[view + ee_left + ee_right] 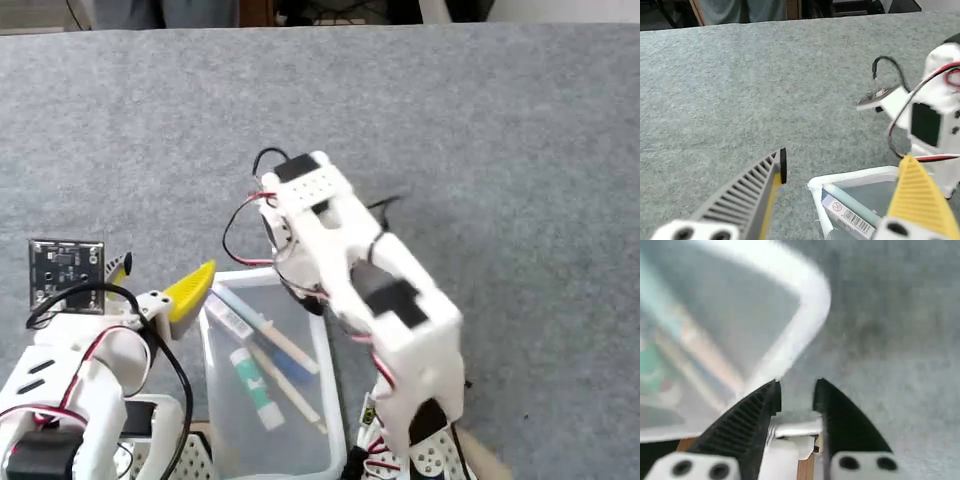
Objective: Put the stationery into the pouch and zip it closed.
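Left gripper (158, 278): lower left of the table (500, 150), jaws spread wide, holding nothing; yellow finger (190, 290) just beside the pouch's far left corner.
Pouch (290, 445): clear, white-rimmed, lying between the two arms.
Stationery, inside pouch: pens (268, 338), green-and-white stick (255, 385), pencil (295, 395).
Right arm (370, 290): white, leaning over the pouch's right rim.
Right gripper (796, 389): black jaws a narrow gap apart, nothing seen between them, at the pouch's rim.

The grey felt table cover (520, 120) is rough and matt. Beside the right gripper (796, 390), the clear rectangular plastic pouch (812, 305) looks smooth and faintly glossy. The gripper's black fingers (747, 420) are ribbed matt plastic.
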### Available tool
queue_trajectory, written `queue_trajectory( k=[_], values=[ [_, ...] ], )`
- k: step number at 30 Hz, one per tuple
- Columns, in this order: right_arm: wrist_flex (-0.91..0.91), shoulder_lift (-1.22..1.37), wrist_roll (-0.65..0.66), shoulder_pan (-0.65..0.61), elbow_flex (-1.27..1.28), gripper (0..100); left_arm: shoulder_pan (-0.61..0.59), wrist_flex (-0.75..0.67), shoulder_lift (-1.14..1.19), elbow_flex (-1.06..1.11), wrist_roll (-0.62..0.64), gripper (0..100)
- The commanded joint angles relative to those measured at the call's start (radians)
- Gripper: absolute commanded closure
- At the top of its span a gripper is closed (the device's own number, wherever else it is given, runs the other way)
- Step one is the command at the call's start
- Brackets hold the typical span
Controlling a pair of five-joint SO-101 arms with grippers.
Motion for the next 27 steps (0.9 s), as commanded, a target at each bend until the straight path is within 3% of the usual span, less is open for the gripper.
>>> queue_trajectory(
  k=[1, 7, 18, 22, 27],
  values=[
    [0.018, 0.111, 0.006, -0.003, -0.165, 91.2, -0.031, -0.025, 0.008, -0.005, -0.011, 64],
    [0.014, 0.196, 0.006, -0.038, -0.394, 94.6, -0.036, -0.018, 0.009, -0.085, -0.011, 64],
    [0.025, 0.412, -0.003, -0.095, -1.064, 94.9, -0.031, 0.046, 0.014, -0.165, -0.011, 64],
    [0.026, 0.320, -0.003, -0.043, -1.006, 94.9, -0.030, 0.046, 0.015, -0.165, -0.011, 64],
    [0.026, 0.041, -0.003, 0.046, -0.601, 94.9, -0.031, 0.046, 0.015, -0.156, -0.011, 64]
  ],
)
